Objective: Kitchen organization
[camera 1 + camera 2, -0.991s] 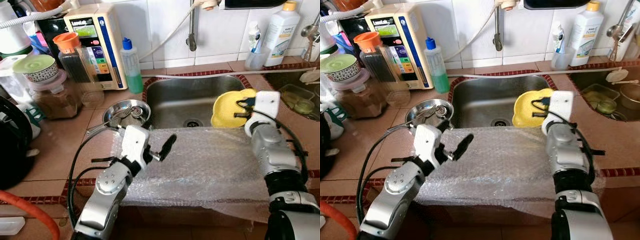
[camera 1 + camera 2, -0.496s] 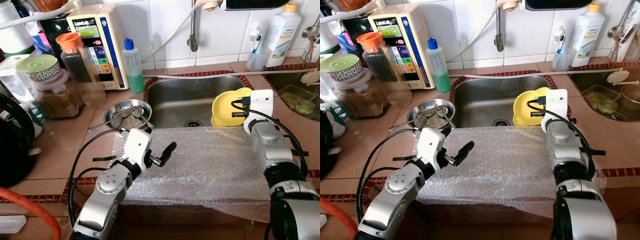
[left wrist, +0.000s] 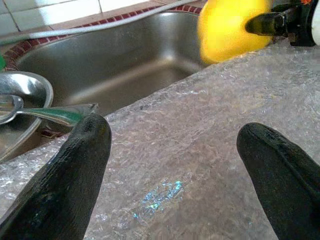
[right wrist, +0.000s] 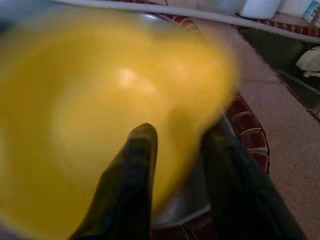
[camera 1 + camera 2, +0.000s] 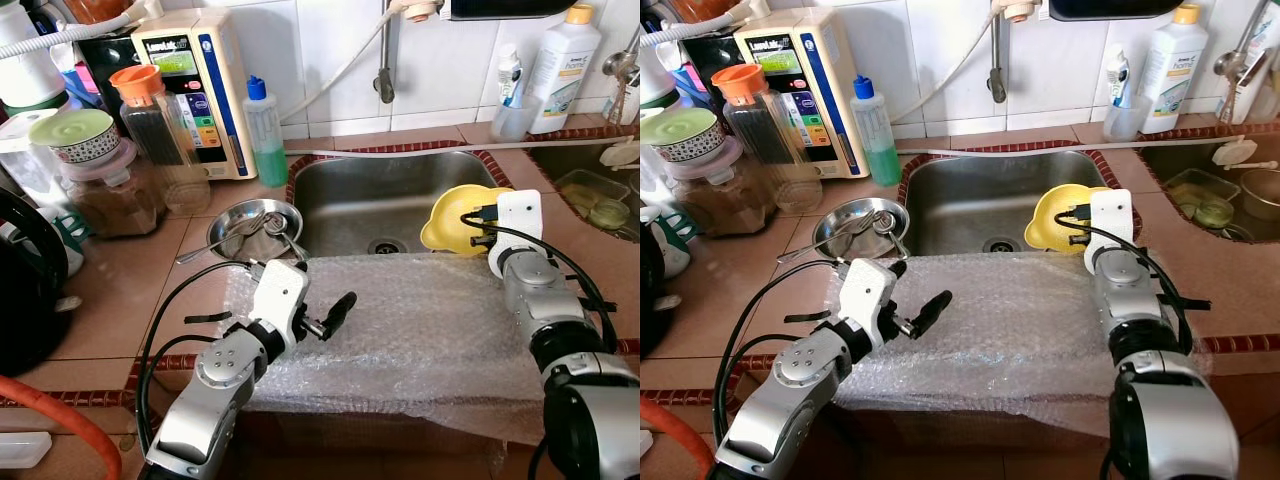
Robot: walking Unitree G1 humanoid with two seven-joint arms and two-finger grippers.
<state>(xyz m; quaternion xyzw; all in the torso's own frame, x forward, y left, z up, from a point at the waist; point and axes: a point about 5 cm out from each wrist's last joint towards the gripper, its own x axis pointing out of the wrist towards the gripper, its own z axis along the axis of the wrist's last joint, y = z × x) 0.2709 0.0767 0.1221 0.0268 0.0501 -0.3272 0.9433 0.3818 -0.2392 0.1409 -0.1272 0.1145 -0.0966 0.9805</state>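
Note:
A yellow plastic bowl (image 5: 448,222) hangs tilted over the right front corner of the steel sink (image 5: 370,192). My right gripper (image 5: 474,228) is shut on its rim; one black finger (image 4: 131,170) lies inside the bowl and the other outside. The bowl (image 4: 90,110) is blurred in the right wrist view. My left gripper (image 5: 338,308) is open just above a sheet of bubble wrap (image 5: 425,330) that covers the counter in front of the sink, with nothing between its fingers (image 3: 75,165).
A steel dish (image 5: 250,225) with a spoon sits left of the sink. Jars (image 5: 150,120), a water filter unit (image 5: 195,80) and a green soap bottle (image 5: 262,130) line the back left. A second basin (image 5: 590,195) with containers lies at the right.
The right gripper has tipped the yellow bowl from nearly upright toward flat and lowered it slightly at the sink's edge. The left gripper has edged a little to the right.

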